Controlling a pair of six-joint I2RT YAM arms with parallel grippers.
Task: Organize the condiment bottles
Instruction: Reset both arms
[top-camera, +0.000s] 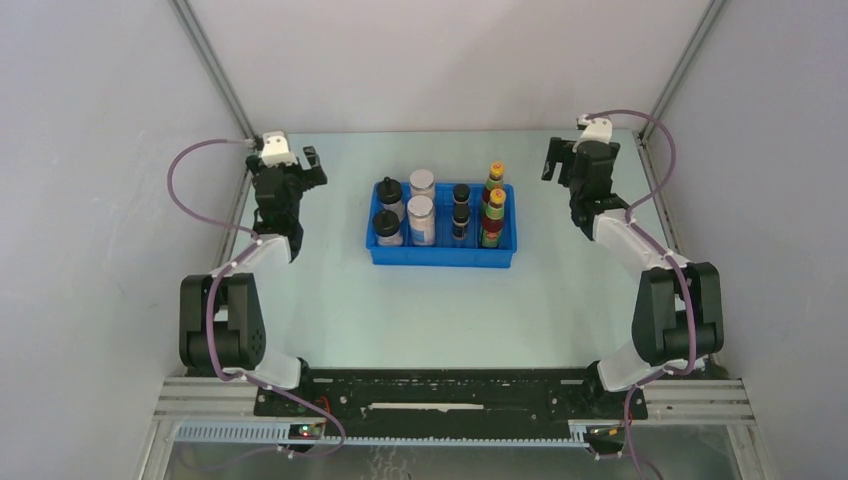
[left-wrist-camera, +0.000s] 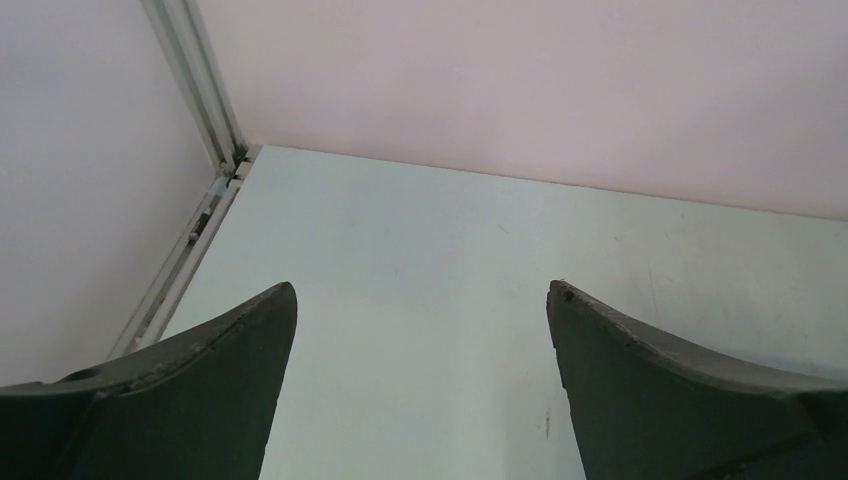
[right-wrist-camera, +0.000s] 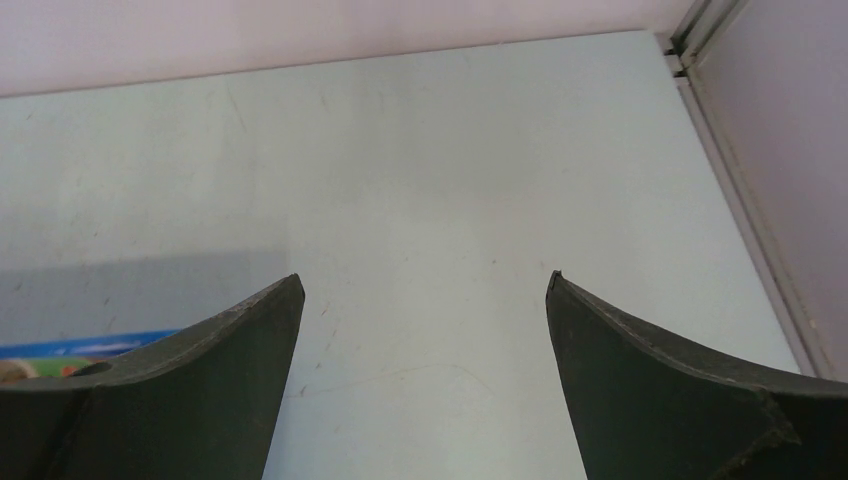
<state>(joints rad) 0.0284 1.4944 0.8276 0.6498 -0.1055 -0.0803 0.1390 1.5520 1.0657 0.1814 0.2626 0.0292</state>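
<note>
Starting at the upper left of the overhead view, the left gripper sits near the far-left corner, jaws spread wide with nothing between them. Its own camera shows only bare table past the dark fingers.

Right of it, in the upper middle of the frame, the blue divided tray holds all eight condiment bottles. They stand upright, long axes vertical, in four front-to-back pairs: the black knob-capped bottles, the clear white-lidded bottles, the short dark black-lidded bottles, and the slim orange-capped bottles. Like sits with like, so the sorting looks finished, though whether every base is fully seated is hard to tell from this height.

At the upper right, the right gripper is likewise wide open and empty, with a sliver of the tray at the lower left of its wrist view.

The bottles lie between the two grippers, well apart from both. The two left pairs are nearer the left arm and the two right pairs nearer the right. Any further pick would mean swinging inward toward the centre and coming down over a cap.
</note>
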